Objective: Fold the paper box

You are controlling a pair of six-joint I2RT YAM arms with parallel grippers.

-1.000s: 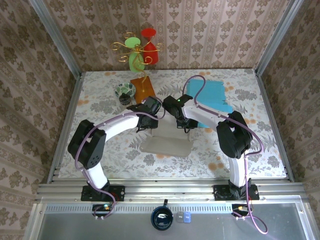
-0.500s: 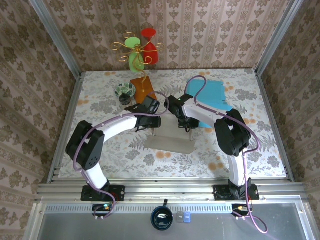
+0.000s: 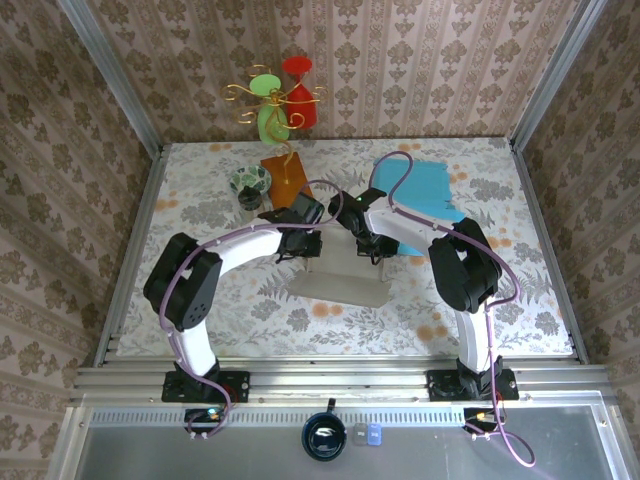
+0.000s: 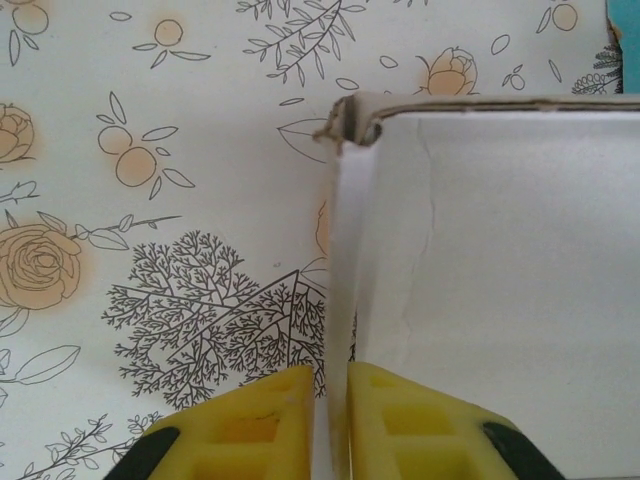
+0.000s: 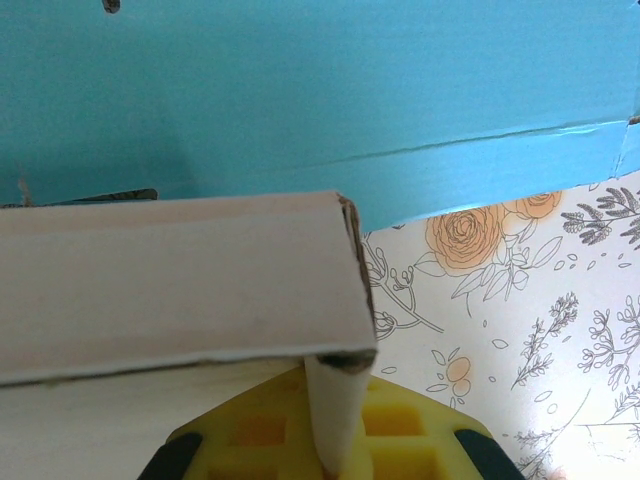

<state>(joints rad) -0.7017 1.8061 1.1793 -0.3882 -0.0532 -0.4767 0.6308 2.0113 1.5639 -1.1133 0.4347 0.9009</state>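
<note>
The floral worktop (image 3: 200,300) carries the paper box (image 3: 340,285) at its middle, long axis running left to right, hollow side apparently up. I'd say the walls are being raised. The left pincer (image 4: 330,420) is closing on the left end wall and the right pincer (image 5: 335,440) is clamped on the right flap. Next, both should fold inward evenly.

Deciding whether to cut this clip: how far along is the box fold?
Done: on the paper box, the far wall stands up and meets a side wall at a corner. In hand: right gripper pinches a side wall; left gripper is still closing around the other. Remaining: the near part lies flat on the table, so folding isn't finished.
</note>
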